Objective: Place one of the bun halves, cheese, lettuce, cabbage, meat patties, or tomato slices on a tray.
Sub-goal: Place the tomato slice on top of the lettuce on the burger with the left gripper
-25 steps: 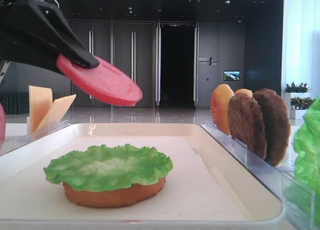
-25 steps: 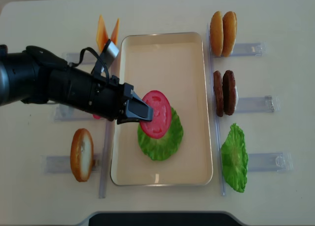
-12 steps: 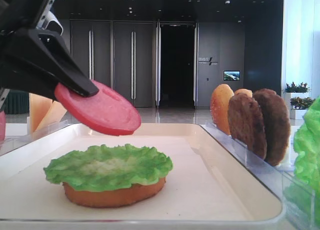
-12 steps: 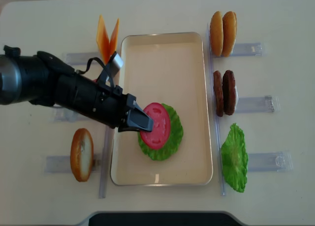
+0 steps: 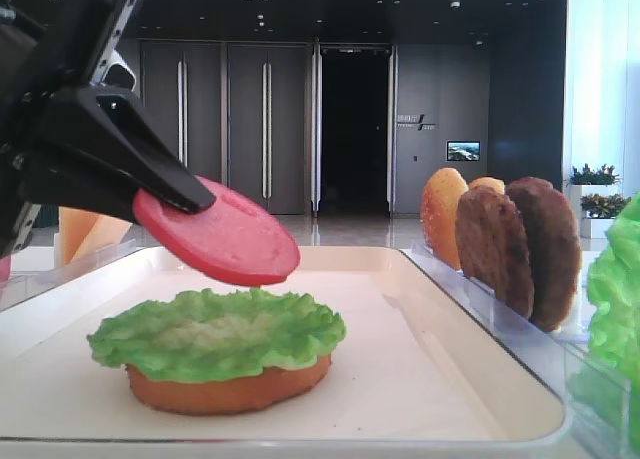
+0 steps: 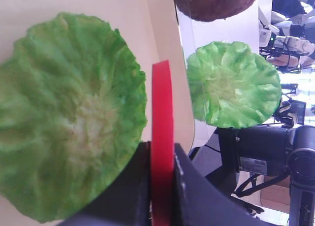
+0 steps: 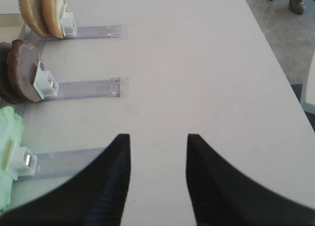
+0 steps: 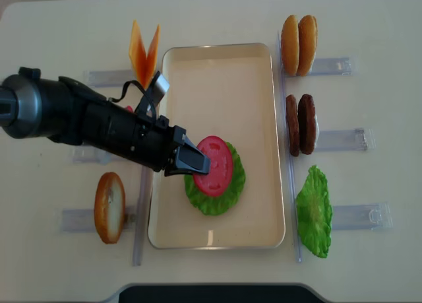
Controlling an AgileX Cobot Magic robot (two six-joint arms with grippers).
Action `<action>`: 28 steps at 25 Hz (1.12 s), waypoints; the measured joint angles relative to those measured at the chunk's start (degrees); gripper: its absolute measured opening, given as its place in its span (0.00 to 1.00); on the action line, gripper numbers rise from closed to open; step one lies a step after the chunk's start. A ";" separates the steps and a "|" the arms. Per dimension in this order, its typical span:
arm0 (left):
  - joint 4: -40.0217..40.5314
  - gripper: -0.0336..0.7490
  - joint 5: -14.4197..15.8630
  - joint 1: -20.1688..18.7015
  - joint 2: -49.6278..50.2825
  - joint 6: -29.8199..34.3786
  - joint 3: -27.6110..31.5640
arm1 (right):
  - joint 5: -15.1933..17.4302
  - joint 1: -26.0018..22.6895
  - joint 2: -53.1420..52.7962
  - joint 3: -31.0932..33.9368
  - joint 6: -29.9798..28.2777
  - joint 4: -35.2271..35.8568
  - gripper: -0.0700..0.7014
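My left gripper (image 8: pixel 198 164) is shut on a pinkish-red tomato slice (image 8: pixel 215 166), gripping it by its edge. The slice (image 5: pixel 225 237) hangs tilted just above a green lettuce leaf (image 5: pixel 215 334) that lies on a bun half (image 5: pixel 230 391) on the cream tray (image 8: pixel 224 85). In the left wrist view the slice (image 6: pixel 161 108) stands edge-on between the black fingers (image 6: pixel 135 186), with the lettuce (image 6: pixel 64 127) beside it. Off to the right of the tray, my right gripper (image 7: pixel 157 140) is open over bare table, holding nothing.
Clear holders flank the tray. On the right stand two bun halves (image 8: pixel 298 44), two meat patties (image 8: pixel 301 125) and a lettuce leaf (image 8: pixel 313 210). On the left are cheese slices (image 8: pixel 144 49) and a bun half (image 8: pixel 109 207). The left arm crosses the tray's left rim.
My left gripper has carried the tomato slice lower and further over the lettuce on the tray. The right gripper's earlier state is not shown.
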 joint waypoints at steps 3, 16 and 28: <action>-0.06 0.10 -0.20 -0.64 0.19 0.10 0.00 | 0.00 0.00 0.00 0.00 0.00 0.00 0.47; -0.64 0.10 -4.12 -4.26 0.95 1.06 0.00 | 0.00 0.00 0.00 0.00 0.00 0.00 0.47; -3.29 0.10 -5.39 -4.26 0.95 3.34 0.00 | 0.00 0.00 0.00 0.00 0.00 0.00 0.47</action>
